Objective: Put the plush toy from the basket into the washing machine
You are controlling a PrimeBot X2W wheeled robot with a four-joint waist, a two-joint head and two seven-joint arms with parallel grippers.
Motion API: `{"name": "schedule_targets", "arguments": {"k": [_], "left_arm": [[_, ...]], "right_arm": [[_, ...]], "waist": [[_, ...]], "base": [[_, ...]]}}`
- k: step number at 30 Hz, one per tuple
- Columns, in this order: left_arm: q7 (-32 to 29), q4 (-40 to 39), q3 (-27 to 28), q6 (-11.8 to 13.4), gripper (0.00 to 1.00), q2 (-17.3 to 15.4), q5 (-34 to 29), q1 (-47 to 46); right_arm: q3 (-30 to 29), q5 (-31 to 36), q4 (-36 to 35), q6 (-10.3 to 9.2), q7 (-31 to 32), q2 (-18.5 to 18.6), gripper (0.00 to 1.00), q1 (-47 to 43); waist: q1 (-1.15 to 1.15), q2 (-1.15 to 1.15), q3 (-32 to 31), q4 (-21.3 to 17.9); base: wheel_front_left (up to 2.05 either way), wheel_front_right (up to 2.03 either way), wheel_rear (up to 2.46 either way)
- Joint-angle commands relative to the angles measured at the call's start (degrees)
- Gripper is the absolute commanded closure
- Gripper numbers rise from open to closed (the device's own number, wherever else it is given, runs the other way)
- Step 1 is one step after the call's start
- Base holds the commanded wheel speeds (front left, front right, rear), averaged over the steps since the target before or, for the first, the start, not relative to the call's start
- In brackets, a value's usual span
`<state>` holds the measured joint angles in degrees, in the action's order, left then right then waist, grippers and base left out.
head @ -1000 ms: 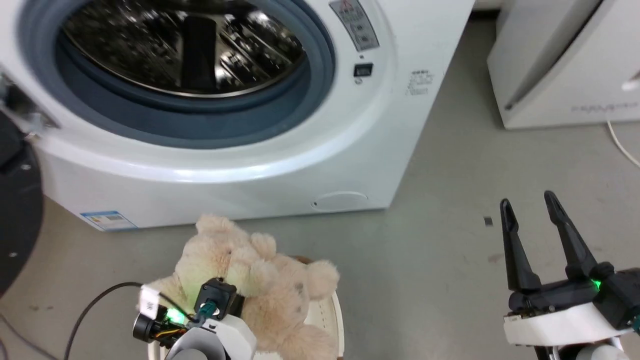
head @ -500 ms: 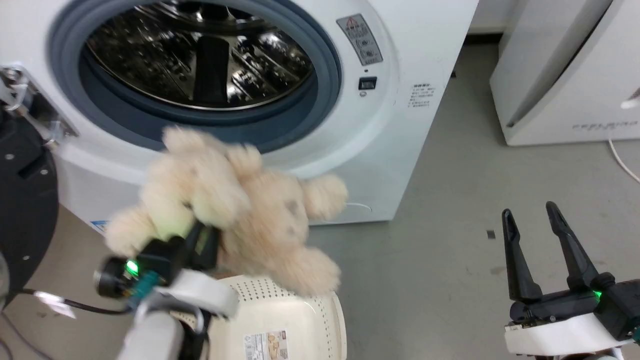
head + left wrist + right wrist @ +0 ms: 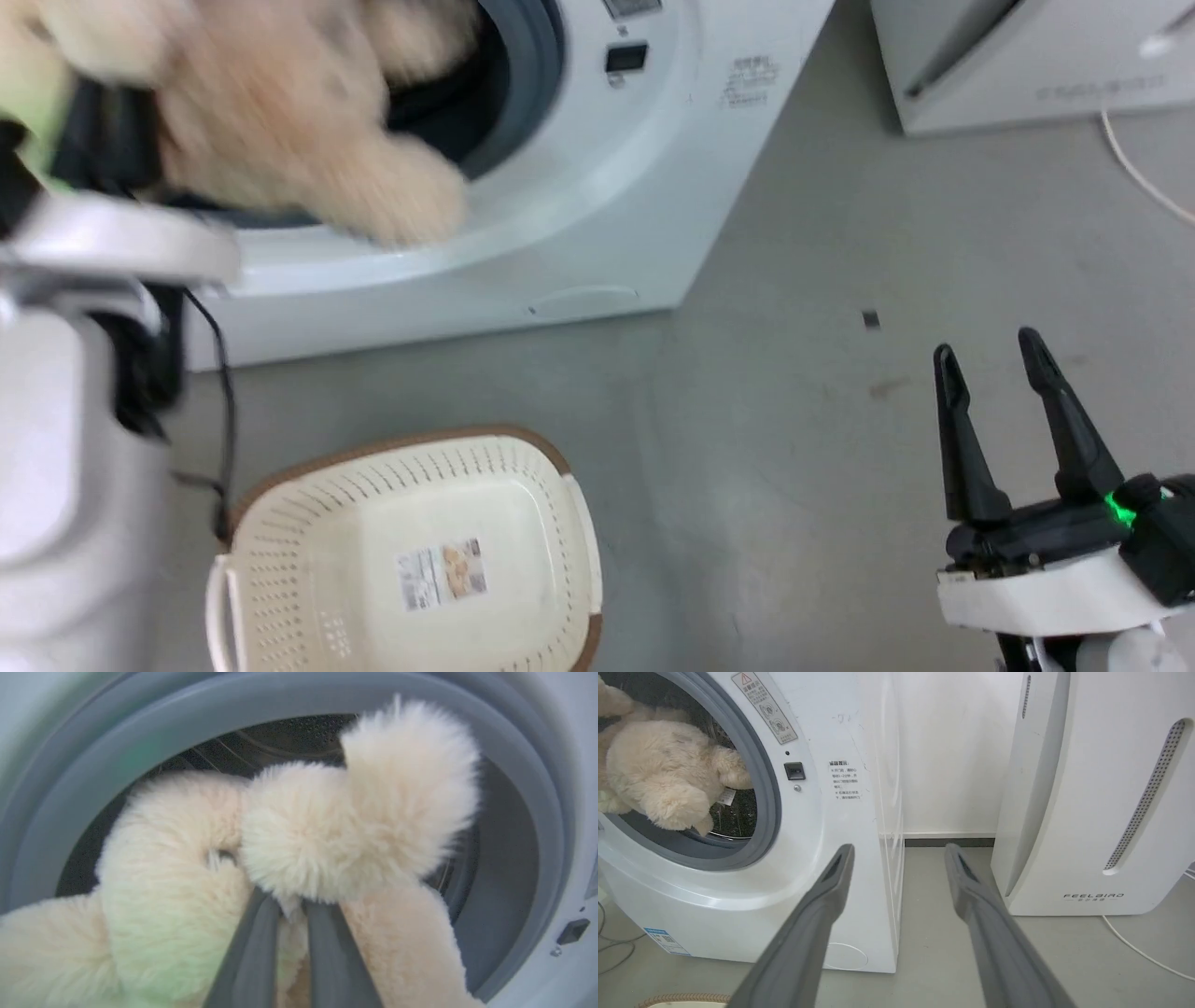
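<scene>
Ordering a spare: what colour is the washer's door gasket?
Grey gasket, clearest in the left wrist view.

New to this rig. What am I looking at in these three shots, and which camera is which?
It is a wheeled robot with two arms, each ending in two long dark fingers. The wide shot comes from its head camera, looking down: the empty basket sits on the floor in front of the washer. The other two shots come from a camera on each wrist, looking along that arm's own fingers. The left gripper is shut on the toy and holds it at the washer's round opening. The right gripper is open, holds nothing and hangs over the floor. The white box beside the washer is another appliance.
</scene>
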<state>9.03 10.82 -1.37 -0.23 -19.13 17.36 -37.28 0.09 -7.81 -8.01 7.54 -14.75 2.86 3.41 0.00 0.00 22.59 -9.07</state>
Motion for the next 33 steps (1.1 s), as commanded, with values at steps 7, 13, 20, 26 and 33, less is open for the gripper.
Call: {"name": "schedule_targets", "arguments": {"k": [7, 13, 20, 26, 33], "left_arm": [[-5.02, 6.35, 1.61, -0.65, 1.00, -4.82, 0.45, -17.45], [-6.60, 13.65, 0.73, -0.77, 1.00, -8.14, -1.70, -28.62], [-6.89, 26.25, -0.16, -0.41, 1.00, -11.17, -3.66, -38.98], [-8.28, 34.79, -3.82, -2.34, 1.00, -12.76, -6.36, -42.68], [-7.55, 40.76, -8.90, -5.89, 1.00, -13.09, -8.07, -43.21]], "right_arm": [[0.73, -2.36, -1.04, -0.05, -0.25, 0.01, 0.00, 3.89], [1.78, -3.49, -1.80, -0.05, -0.25, 0.01, 0.00, 5.58], [3.28, -4.43, -1.84, -0.05, -0.25, 0.01, 0.00, 6.66], [3.94, -5.17, -2.41, -0.05, -0.25, 0.01, 0.00, 7.14], [4.38, -5.41, -2.69, -0.05, -0.25, 0.01, 0.00, 7.92]], "waist": [[0.00, 0.00, 12.75, -5.84], [0.00, 0.00, 17.37, -7.49], [0.00, 0.00, 21.16, -8.97], [0.00, 0.00, 23.47, -9.36], [0.00, 0.00, 24.20, -9.07]], "base": [[0.00, 0.00, 0.00], [0.00, 0.00, 0.00], [0.00, 0.00, 0.00], [0.00, 0.00, 0.00], [0.00, 0.00, 0.00]]}}
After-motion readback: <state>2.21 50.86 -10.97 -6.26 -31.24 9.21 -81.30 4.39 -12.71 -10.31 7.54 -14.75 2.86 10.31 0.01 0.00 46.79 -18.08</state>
